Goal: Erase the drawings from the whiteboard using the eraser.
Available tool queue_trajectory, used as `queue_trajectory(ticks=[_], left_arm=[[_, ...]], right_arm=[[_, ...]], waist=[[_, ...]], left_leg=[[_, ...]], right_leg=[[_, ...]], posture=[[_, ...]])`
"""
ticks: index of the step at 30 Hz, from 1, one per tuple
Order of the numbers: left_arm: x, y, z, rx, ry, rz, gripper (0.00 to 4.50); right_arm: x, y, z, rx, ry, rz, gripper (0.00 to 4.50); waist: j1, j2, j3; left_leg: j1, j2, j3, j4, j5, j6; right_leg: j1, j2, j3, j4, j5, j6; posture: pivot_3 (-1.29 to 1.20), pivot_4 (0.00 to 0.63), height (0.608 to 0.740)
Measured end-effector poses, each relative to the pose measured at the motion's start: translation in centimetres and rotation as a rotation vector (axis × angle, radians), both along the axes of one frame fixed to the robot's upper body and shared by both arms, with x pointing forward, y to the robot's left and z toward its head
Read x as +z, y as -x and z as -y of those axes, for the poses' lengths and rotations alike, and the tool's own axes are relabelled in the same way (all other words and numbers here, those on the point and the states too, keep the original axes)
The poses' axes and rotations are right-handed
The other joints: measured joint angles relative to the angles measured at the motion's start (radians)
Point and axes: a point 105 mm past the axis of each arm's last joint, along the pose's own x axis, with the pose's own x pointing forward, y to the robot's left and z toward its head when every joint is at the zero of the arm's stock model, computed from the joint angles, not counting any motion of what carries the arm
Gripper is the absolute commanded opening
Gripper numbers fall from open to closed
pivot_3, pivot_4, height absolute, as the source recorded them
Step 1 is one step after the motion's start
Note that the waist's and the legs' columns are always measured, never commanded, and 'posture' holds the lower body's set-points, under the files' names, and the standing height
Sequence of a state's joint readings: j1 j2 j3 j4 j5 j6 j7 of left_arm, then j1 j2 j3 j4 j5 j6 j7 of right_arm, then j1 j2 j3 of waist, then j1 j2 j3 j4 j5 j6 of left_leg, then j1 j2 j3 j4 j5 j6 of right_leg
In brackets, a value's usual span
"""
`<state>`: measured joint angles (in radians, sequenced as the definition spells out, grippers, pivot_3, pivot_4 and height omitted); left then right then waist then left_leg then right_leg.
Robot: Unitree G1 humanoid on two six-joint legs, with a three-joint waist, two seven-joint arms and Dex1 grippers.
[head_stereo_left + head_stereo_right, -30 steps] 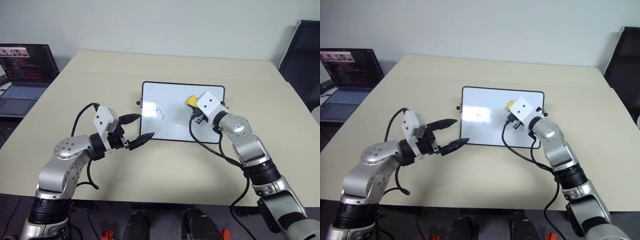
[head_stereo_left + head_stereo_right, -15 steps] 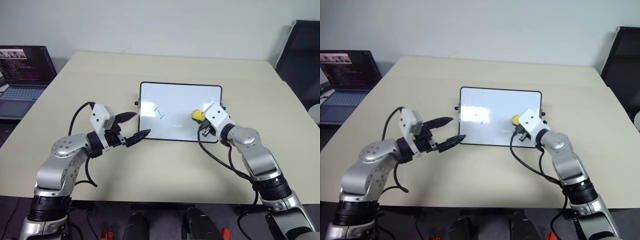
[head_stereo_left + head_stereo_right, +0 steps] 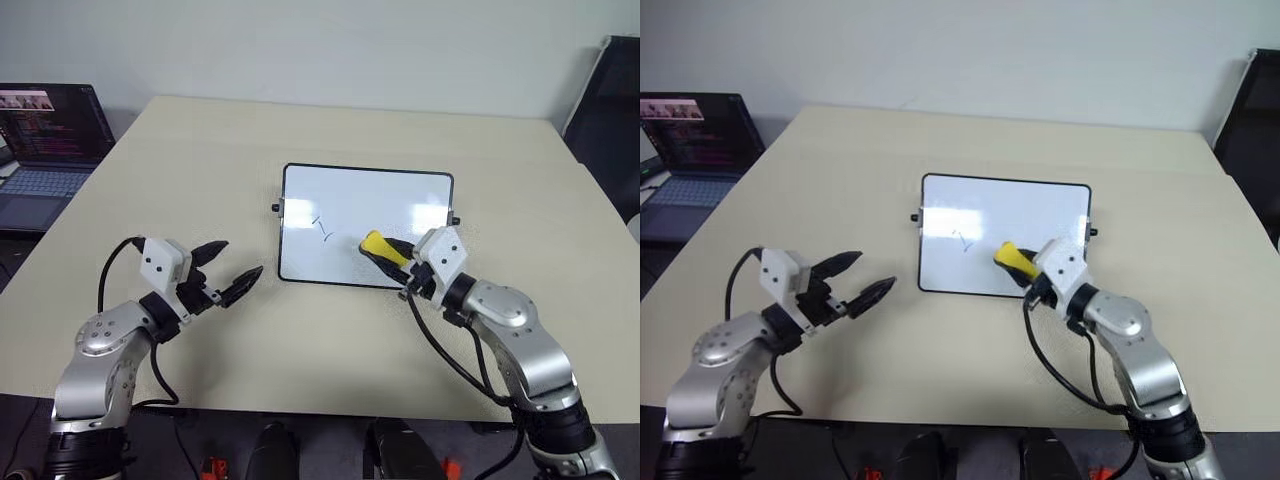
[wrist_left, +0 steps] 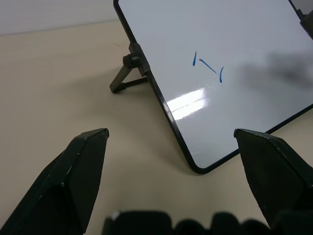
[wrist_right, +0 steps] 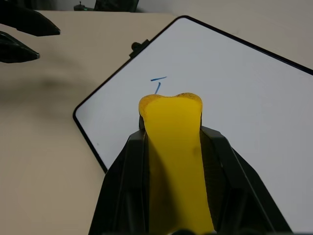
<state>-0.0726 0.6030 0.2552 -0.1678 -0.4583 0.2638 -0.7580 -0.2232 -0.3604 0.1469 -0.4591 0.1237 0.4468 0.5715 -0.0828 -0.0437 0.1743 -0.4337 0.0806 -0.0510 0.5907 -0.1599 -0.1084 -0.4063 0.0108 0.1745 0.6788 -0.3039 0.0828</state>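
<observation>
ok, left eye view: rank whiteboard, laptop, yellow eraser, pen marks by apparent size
1. Glossy white black-framed whiteboard.
2. Open dark laptop, cut off by the picture's edge and farther away, so unsure.
3. Small yellow eraser block in the right claw.
4. Thin blue pen marks.

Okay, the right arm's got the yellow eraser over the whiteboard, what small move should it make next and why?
Probably slide the right gripper toward the drawings and lower it to the whiteboard. The eraser is clamped between its fingers, its tip just short of the blue marks, which remain unwiped. The left gripper is open, off the board's corner, clear of that path.
</observation>
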Motion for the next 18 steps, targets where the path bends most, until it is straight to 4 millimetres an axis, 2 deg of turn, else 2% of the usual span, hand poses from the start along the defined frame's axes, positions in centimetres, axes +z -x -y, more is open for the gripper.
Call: queue_trajectory(ticks=[3,18], left_arm=[[-0.16,0.00,-0.27,-0.001,0.000,-0.001,4.50],[0.34,-0.31,0.38,-0.040,-0.022,0.019,4.50]], right_arm=[[-1.05,0.60,-0.18,0.015,0.006,-0.018,1.09],[-0.53,0.35,-0.82,0.049,0.035,0.049,1.09]], waist=[[-0.001,0.000,0.000],[-0.002,0.000,0.000]], left_leg=[[0.000,0.000,0.000,0.002,0.000,0.000],[0.001,0.000,0.000,0.001,0.000,0.000]], right_leg=[[0.000,0.000,0.000,0.001,0.001,0.000],[0.000,0.000,0.000,0.001,0.001,-0.001]], posture=[[0.00,0.150,0.740],[0.00,0.150,0.740]])
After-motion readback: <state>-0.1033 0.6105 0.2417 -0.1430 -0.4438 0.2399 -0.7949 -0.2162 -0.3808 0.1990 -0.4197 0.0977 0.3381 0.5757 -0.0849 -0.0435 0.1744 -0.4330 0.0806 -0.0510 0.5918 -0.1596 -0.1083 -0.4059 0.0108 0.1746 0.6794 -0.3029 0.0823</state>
